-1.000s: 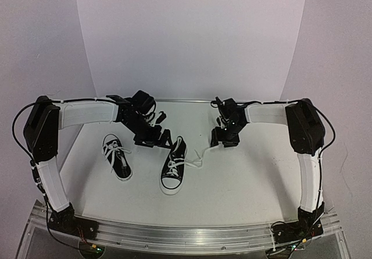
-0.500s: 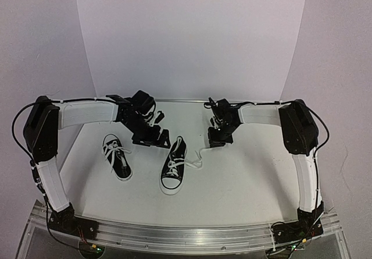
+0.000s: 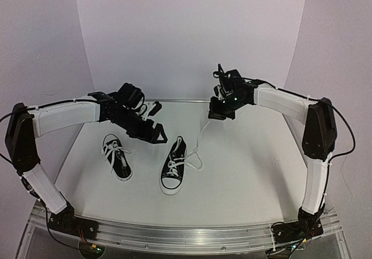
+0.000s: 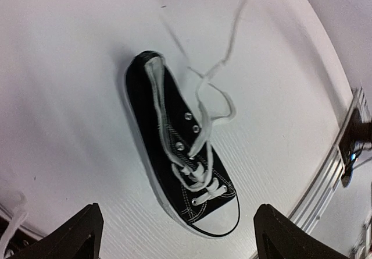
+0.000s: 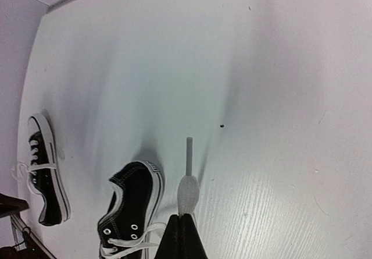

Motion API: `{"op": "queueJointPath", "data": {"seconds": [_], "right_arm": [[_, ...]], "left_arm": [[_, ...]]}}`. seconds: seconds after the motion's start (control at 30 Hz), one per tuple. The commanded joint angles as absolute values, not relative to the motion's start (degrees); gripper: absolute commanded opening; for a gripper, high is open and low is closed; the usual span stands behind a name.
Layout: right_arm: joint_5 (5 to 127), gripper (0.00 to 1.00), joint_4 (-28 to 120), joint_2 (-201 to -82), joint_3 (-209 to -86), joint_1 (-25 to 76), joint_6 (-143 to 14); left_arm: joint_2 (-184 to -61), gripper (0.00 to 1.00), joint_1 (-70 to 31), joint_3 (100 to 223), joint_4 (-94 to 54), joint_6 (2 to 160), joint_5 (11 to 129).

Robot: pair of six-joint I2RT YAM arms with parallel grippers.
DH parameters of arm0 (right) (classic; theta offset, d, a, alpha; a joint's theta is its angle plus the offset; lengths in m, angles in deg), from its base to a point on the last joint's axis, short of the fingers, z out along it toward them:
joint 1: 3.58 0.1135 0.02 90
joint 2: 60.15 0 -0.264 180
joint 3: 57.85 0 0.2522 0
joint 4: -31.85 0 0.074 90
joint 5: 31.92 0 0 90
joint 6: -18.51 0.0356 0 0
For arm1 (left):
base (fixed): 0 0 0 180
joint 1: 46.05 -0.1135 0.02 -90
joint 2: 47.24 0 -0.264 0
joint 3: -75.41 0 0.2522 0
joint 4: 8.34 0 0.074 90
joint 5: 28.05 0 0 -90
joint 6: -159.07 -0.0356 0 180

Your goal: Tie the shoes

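Two small black shoes with white laces and toe caps lie on the white table: one at the left [image 3: 117, 157] [image 5: 46, 171], one in the middle [image 3: 174, 165] [image 4: 180, 171] [image 5: 131, 212]. My right gripper [image 3: 220, 112] [image 5: 185, 219] is shut on the end of a white lace [image 5: 189, 189] of the middle shoe. It hangs raised behind that shoe, and the lace [image 3: 200, 138] runs slack from it down to the shoe. My left gripper [image 3: 152, 133] [image 4: 177, 212] hovers open above the middle shoe, whose toe shows between the fingers [image 4: 81, 236]. A loose loop of lace [image 4: 218, 99] lies beside the eyelets.
A curved white backdrop [image 3: 192, 38] rises behind the table. The metal rail [image 3: 186, 236] with both arm bases runs along the near edge. The left shoe's laces [image 3: 110, 149] lie loose across it.
The right gripper has shut on the lace end and risen up and back, lifting the lace. The left arm has swung slightly left with its gripper staying open.
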State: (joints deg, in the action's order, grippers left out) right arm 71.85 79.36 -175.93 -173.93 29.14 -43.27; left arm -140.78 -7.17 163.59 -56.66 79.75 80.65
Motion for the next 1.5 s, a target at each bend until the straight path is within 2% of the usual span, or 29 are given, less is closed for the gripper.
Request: {"op": "queueJointPath", "data": {"seconds": [0.0, 0.17, 0.37, 0.7, 0.87, 0.97, 1.07, 1.13, 1.23, 1.27, 1.47], "right_arm": [[68.88, 0.0, 79.48, -175.97, -174.58, 28.58, -41.14], [70.57, 0.0, 76.48, -180.24, -177.75, 27.36, -39.7], [73.84, 0.0, 76.26, -185.99, -183.2, 26.27, -40.54], [75.82, 0.0, 76.26, -186.26, -181.37, 23.5, -42.33], [76.2, 0.0, 76.29, -186.51, -181.1, 22.61, -42.53], [76.45, 0.0, 76.26, -186.7, -181.33, 22.27, -42.64], [76.68, 0.0, 76.29, -186.82, -181.67, 22.16, -42.77], [76.84, 0.0, 76.29, -186.8, -181.74, 22.13, -42.69], [77.4, 0.0, 76.23, -186.66, -181.59, 22.1, -42.71], [77.85, 0.0, 76.21, -186.48, -181.35, 22.08, -42.96], [82.99, 0.0, 74.67, -182.95, -174.18, 22.31, -43.72]], "left_arm": [[-138.69, 0.89, -1.95, 162.44, -50.09, 66.12, 82.95], [-143.12, 0.8, 3.15, 163.95, -45.44, 56.37, 82.8], [-157.1, 0.71, 7.02, 175.72, -49.36, 54.9, 76.82], [-177.83, 0.7, 10.55, 197.84, -58.7, 62.32, 63.15], [-183.7, 0.69, 11.0, 203.08, -63.36, 65.55, 62.07], [-185.09, 0.65, 11.3, 203.96, -65.39, 67.84, 60.49], [-185.3, 0.52, 12.2, 204.01, -67.54, 68.53, 61.41], [-185.34, 0.39, 12.64, 205.09, -69.83, 68.54, 63.71], [-182.33, 0.06, 12.73, 205.73, -72.38, 70.09, 68.82], [-179.65, 0.01, 12.68, 204.64, -71.72, 71.31, 69.58], [-161.85, 0.0, 4.42, 191.25, -62.65, 80.61, 68.29]]}}
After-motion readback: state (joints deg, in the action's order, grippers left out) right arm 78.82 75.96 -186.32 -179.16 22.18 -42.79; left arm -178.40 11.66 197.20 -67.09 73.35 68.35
